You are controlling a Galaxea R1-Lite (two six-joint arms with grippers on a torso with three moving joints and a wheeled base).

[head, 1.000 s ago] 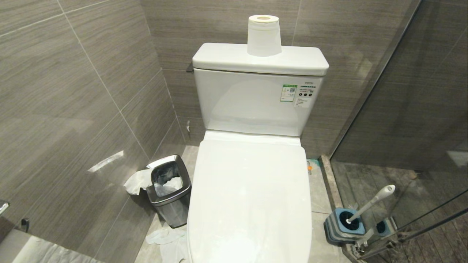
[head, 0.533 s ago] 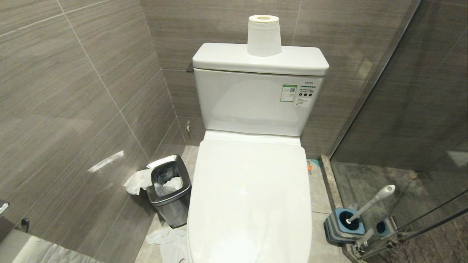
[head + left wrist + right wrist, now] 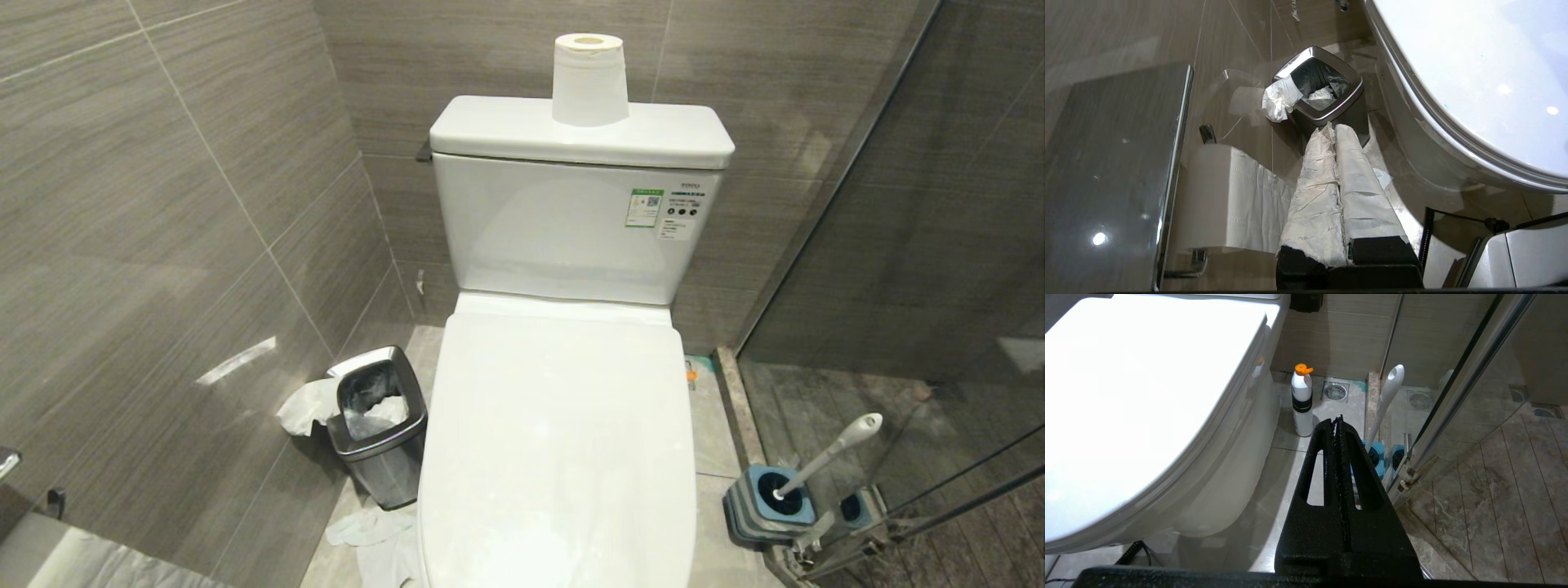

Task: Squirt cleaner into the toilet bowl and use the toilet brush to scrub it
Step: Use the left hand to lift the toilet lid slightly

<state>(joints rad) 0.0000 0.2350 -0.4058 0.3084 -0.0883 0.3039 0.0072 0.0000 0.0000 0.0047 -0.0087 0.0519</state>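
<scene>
The toilet's lid (image 3: 563, 441) is down over the bowl, bin (image 3: 377, 420) left, brush (image 3: 824, 461) in its holder (image 3: 767, 506) right beside a bottle (image 3: 1302, 402); both the left gripper (image 3: 1333, 130) and right gripper (image 3: 1338, 420) are closed, empty.

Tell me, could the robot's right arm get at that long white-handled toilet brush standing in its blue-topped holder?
Probably yes. The shut right gripper points toward the long white-handled toilet brush, with open floor between. The glass shower door stands close beside the handle, leaving little room on that side.
</scene>
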